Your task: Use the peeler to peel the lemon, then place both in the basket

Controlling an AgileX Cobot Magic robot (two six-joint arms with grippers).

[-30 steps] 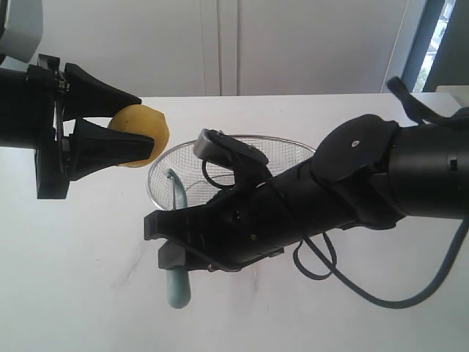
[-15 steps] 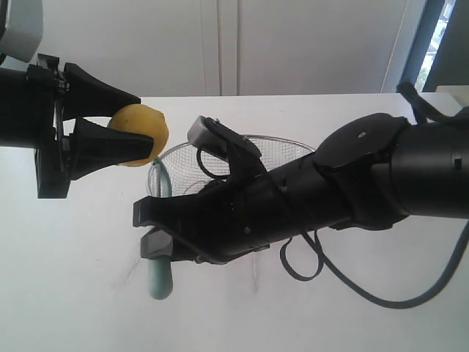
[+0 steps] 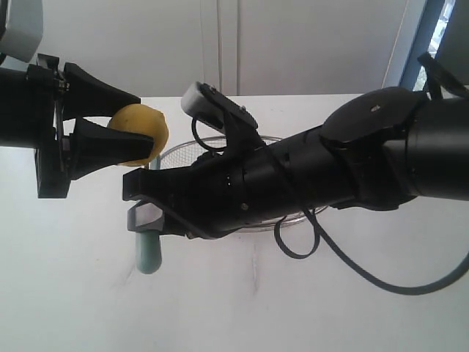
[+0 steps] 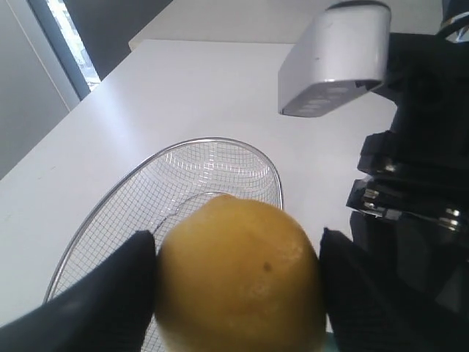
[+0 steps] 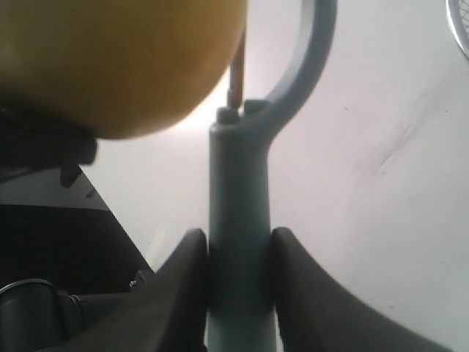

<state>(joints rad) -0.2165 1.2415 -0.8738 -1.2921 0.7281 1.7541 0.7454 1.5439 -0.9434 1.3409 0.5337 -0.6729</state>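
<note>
The yellow lemon [image 3: 139, 135] hangs in the air at the left, pinched between the black fingers of my left gripper [image 3: 126, 121]; up close the lemon [image 4: 240, 276] fills the gap of the left gripper [image 4: 238, 282]. My right gripper [image 3: 141, 209] is shut on the pale teal handle of the peeler [image 3: 149, 251], just below the lemon. In the right wrist view the peeler [image 5: 240, 205] stands upright in the right gripper [image 5: 239, 246], its head beside the lemon [image 5: 117, 62]. The wire basket [image 3: 192, 150] sits behind, mostly hidden by my right arm.
The white table [image 3: 73, 293] spreads under both arms. The basket [image 4: 187, 176] lies on it beyond the lemon. A cable [image 3: 366, 275] loops down from the right arm. A white wall stands behind the table.
My right arm has moved left and upward with the peeler, bringing its head close under the lemon. The left gripper and lemon have stayed put.
</note>
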